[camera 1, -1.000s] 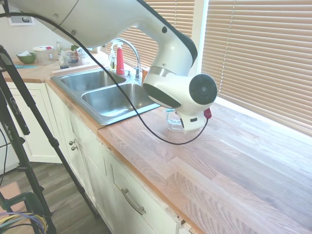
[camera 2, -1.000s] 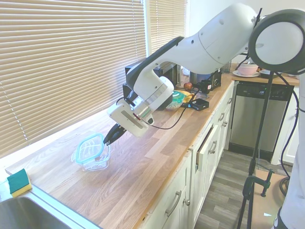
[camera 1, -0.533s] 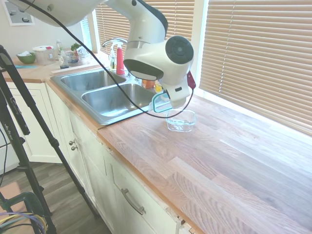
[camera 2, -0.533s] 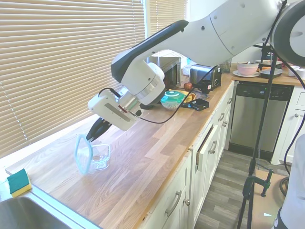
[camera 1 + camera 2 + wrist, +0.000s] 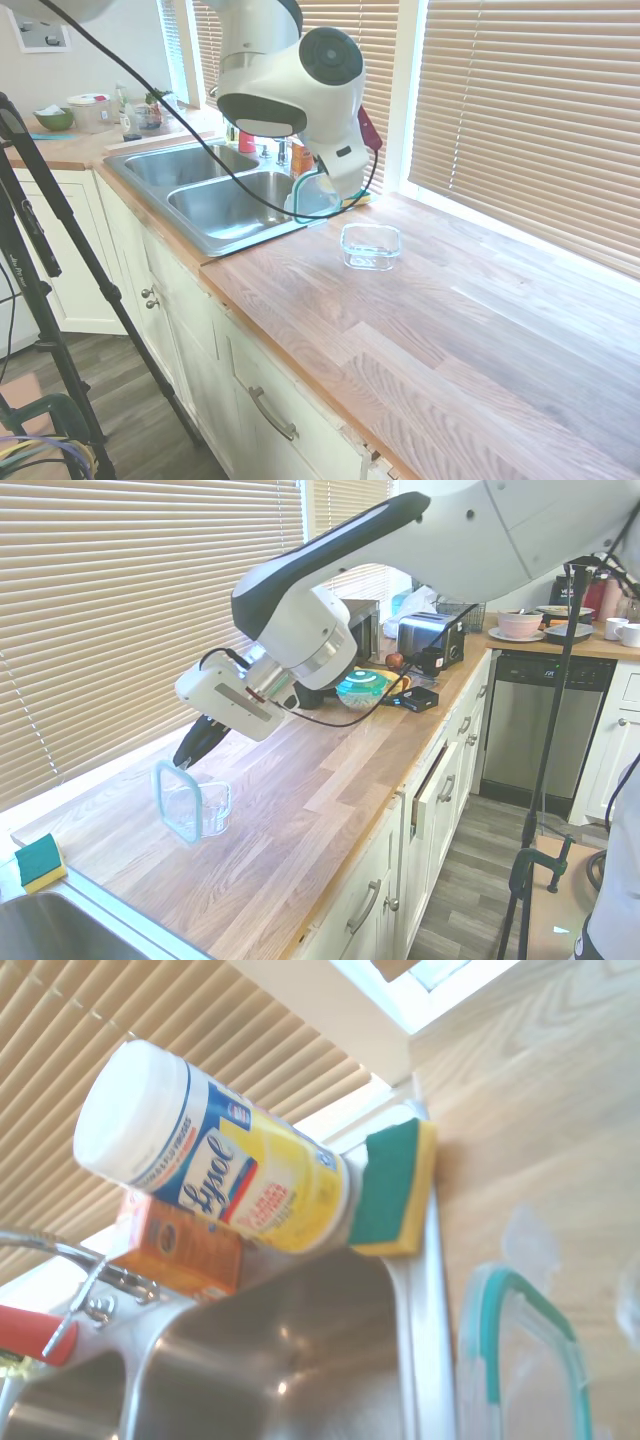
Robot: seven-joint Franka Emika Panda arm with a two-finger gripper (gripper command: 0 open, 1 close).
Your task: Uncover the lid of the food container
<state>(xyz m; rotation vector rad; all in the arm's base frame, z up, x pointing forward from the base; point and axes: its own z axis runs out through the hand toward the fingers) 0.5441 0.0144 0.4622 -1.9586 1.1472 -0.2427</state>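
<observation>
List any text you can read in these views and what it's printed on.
"Lysol": on the yellow label of the wipes canister, wrist view, standing tilted.
Smaller print on the canister's blue band: too blurred to read.
Orange box behind the canister: no print legible.
Lid, container, sponge: no text seen.
Exterior views: nothing readable.

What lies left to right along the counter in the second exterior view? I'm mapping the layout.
Green-and-yellow sponge → teal-rimmed clear lid, held on edge by the black gripper → clear glass food container → teal bowl → silver toaster → pink bowl.
</observation>
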